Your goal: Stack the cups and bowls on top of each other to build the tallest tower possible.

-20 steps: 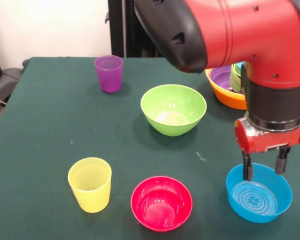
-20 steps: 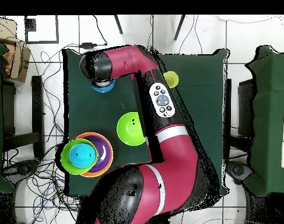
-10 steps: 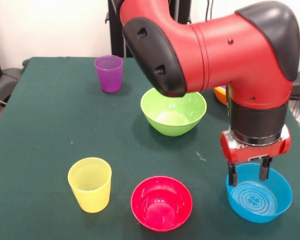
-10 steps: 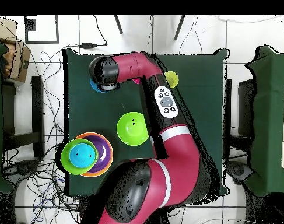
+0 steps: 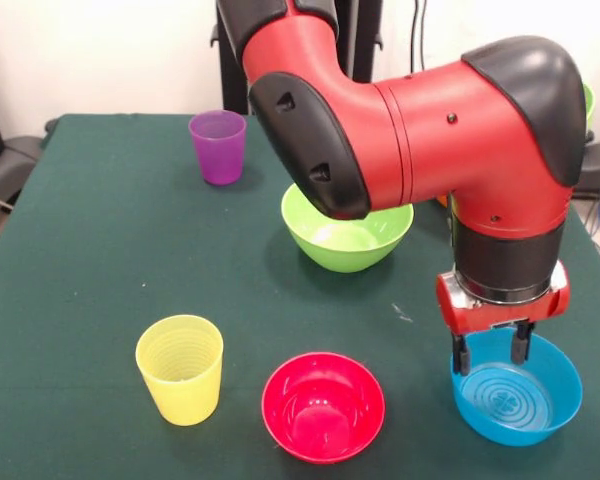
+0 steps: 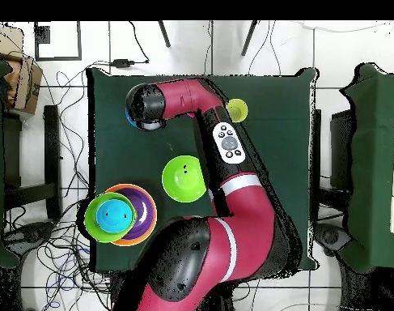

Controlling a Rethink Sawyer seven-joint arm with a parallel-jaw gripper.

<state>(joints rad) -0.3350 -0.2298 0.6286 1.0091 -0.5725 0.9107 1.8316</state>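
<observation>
Hanging straight down from the wrist, the claw [image 5: 492, 353] has its two dark fingers spread apart, released, with their tips dipped just inside the far rim of the blue bowl [image 5: 517, 389]; whether they touch the plastic cannot be told. Above it the red wrist block joins a black collar, then a thick red elbow that bends across the picture toward the pedestal at the top. From overhead the arm [image 6: 232, 202] sweeps up from the base and hooks left, its black end covering most of that blue bowl.

Just beside the blue bowl on the table [image 5: 100, 260] sits the pink-red bowl [image 5: 323, 405], and beyond that the ribbed yellow cup [image 5: 180, 368]. A lime green bowl [image 5: 346, 235] stands behind, partly hidden by the elbow, and the purple cup [image 5: 218, 146] is near the far edge. The tower [image 6: 120, 215] sits well apart, an orange bowl holding purple, green and blue ones.
</observation>
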